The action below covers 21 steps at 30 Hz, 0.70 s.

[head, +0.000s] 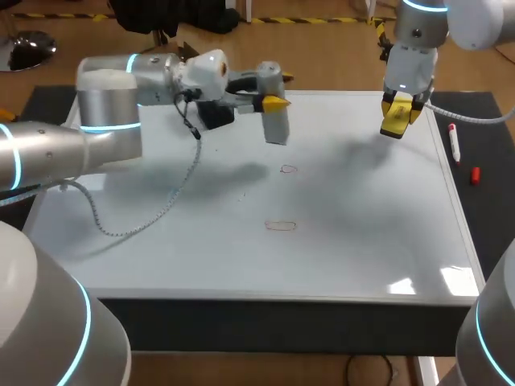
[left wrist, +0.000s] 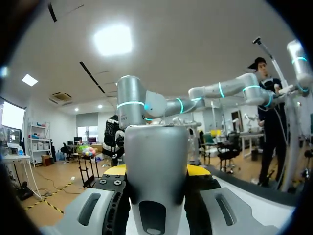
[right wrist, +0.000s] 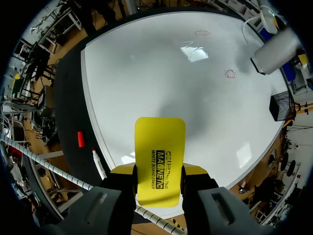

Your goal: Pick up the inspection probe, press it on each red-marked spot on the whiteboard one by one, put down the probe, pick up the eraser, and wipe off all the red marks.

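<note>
The eraser [right wrist: 160, 147], a flat yellow slab with rounded corners and dark print on its face, is gripped by its long edges between the two fingers of the right pincer [right wrist: 159, 172]. It is carried above a corner of the whiteboard [head: 362, 233], clear of the surface. The wiping step is judged to be in hand, although the probe [head: 276, 122] has not been put down. This blunt grey cylinder is clamped in the left pincer [left wrist: 157, 171], in the air over the whiteboard.

Two thin red marks are seen unwiped: one [head: 288, 169] ahead of the right pincer, just below the probe, and the other [head: 281, 226] closer to the robot. For the next move, the eraser would need to be lowered until a face lies flat on the whiteboard, then swept across the first mark under steady pressure.

A marker [head: 455, 143] and a red cap [head: 475, 174] are left on the dark tabletop [head: 491, 217], beside the right pincer and off the whiteboard's edge.
</note>
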Motion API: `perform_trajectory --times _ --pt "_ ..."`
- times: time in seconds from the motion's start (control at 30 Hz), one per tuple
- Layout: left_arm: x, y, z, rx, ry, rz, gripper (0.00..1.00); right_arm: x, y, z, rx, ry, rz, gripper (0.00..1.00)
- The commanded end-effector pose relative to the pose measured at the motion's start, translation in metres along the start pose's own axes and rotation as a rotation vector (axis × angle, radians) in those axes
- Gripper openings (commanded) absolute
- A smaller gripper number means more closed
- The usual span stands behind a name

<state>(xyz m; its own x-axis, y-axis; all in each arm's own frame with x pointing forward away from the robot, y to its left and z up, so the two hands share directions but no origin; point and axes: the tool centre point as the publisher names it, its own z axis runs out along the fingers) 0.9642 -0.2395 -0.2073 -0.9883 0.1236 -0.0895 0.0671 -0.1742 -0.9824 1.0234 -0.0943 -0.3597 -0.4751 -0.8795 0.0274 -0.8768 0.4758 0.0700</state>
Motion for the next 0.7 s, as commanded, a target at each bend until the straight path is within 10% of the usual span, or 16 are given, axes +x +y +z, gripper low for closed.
perform_trajectory --times 0.03,0.7 --pt "0.008 -0.029 -0.035 -0.039 -0.085 0.022 0.0 0.0 -0.001 -0.001 0.0 0.004 -0.002 0.0" --pt "0.001 -0.053 -0.164 -0.146 -0.333 0.071 0.0 0.0 -0.001 -0.001 0.0 0.004 -0.002 0.0"
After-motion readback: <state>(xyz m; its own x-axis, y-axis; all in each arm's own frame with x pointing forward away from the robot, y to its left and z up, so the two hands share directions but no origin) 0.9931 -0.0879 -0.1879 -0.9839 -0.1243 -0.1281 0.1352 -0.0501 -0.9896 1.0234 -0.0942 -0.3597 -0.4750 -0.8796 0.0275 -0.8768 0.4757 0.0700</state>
